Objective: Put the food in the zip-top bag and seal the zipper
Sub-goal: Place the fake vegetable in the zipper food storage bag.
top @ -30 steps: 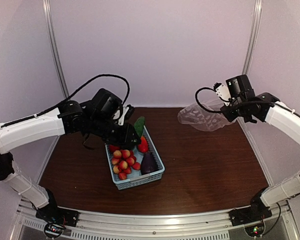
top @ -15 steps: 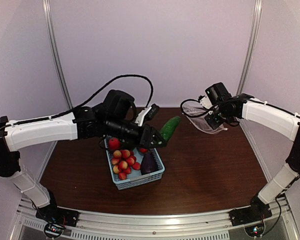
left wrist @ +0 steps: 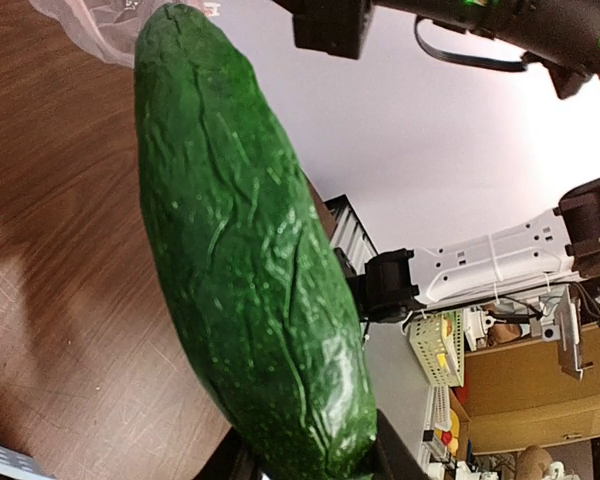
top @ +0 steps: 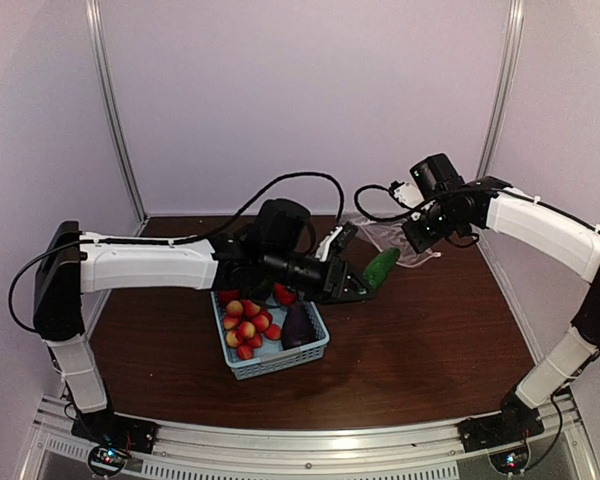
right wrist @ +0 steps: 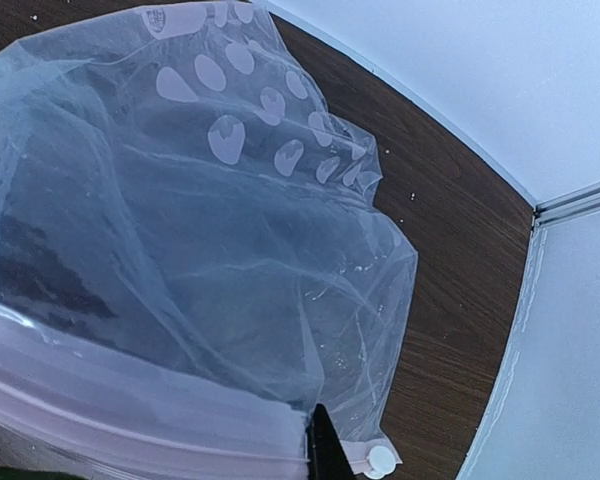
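Observation:
My left gripper [top: 357, 286] is shut on a long bumpy green cucumber [top: 382, 268] and holds it above the table, its tip close to the bag's mouth. The cucumber fills the left wrist view [left wrist: 250, 270], with the jaws clamped on its lower end. My right gripper [top: 421, 236] is shut on the mouth edge of the polka-dot zip-top bag [top: 392, 238], holding it up at the back right. In the right wrist view the bag [right wrist: 210, 250] hangs open, with the zipper strip [right wrist: 130, 425] along its lower edge and one dark fingertip [right wrist: 322, 452] on it.
The light-blue basket [top: 275, 362] stands mid-table under my left arm. It holds the red-yellow fruit cluster [top: 246, 325], the dark eggplant [top: 298, 326] and a red piece [top: 283, 294]. The enclosure walls are close behind the bag.
My left arm has swung right from over the basket, carrying the green cucumber up to the bag. My right gripper has moved left and lower with the bag.

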`<state>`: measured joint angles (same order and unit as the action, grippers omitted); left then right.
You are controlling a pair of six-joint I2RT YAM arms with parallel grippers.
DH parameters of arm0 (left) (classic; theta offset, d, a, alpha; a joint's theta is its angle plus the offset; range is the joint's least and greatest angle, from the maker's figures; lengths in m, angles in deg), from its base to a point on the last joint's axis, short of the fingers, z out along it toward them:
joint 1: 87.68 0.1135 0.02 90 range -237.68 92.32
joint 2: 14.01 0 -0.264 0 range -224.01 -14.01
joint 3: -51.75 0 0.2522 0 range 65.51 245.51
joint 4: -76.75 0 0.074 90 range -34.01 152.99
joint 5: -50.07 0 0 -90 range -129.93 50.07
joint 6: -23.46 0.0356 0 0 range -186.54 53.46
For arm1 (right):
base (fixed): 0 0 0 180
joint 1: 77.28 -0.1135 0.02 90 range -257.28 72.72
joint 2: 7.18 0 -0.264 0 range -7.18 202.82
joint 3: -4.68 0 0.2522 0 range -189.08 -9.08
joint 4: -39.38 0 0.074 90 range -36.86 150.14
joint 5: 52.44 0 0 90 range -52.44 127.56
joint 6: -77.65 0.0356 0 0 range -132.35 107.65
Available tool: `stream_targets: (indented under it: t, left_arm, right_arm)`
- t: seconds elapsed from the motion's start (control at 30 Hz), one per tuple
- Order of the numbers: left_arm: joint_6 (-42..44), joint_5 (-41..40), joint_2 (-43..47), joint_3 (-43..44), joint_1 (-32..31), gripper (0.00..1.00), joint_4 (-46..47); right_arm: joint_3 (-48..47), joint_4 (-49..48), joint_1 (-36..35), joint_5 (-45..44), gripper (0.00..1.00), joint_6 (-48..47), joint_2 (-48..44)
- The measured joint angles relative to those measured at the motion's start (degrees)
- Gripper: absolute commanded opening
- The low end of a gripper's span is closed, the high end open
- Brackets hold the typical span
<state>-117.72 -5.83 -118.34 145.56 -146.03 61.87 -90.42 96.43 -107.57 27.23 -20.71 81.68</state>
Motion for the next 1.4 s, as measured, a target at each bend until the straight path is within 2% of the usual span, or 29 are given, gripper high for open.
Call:
stream_targets:
  t: [0.27,0.57,0.63,0.73,0.8,0.87,0.97,1.13,1.4]
  left_arm:
    - [-9.0,-1.7,-4.7,1.5,0.0,0.00,7.4]
    - [-26.7,-7.3,-14.3,5.2,1.4,0.00,21.5]
    - [-30.3,-8.5,-17.2,6.5,1.7,0.07,24.0]
    - [-34.4,-10.0,-20.8,8.7,2.1,0.29,27.2]
    - [-36.3,-11.1,-22.1,9.7,2.1,0.39,28.9]
    - [-37.5,-11.9,-22.9,10.8,2.1,0.55,30.8]
    - [-38.6,-12.8,-23.5,12.6,2.1,0.69,32.8]
    - [-36.7,-12.9,-23.0,14.5,2.1,0.72,32.3]
    - [-24.3,-11.9,-15.7,14.6,1.7,0.70,17.9]
  right_arm:
    - [0.1,1.1,-1.0,4.5,0.00,0.2,-0.9]
    - [2.3,2.7,-2.7,12.5,0.00,-0.7,-7.9]
    - [2.8,3.0,-2.8,13.8,0.00,-0.9,-9.1]
    - [4.0,3.6,-2.8,15.7,0.00,-1.6,-10.0]
    - [4.8,4.0,-2.8,17.1,0.00,-1.9,-10.1]
    - [5.6,4.2,-2.8,18.1,0.00,-1.9,-10.1]
    - [6.0,5.1,-2.7,18.9,0.00,-1.7,-10.1]
    - [4.4,6.6,-1.0,21.9,0.00,-1.2,-9.4]
    - [-1.0,8.2,5.8,26.7,0.00,-0.1,-7.8]
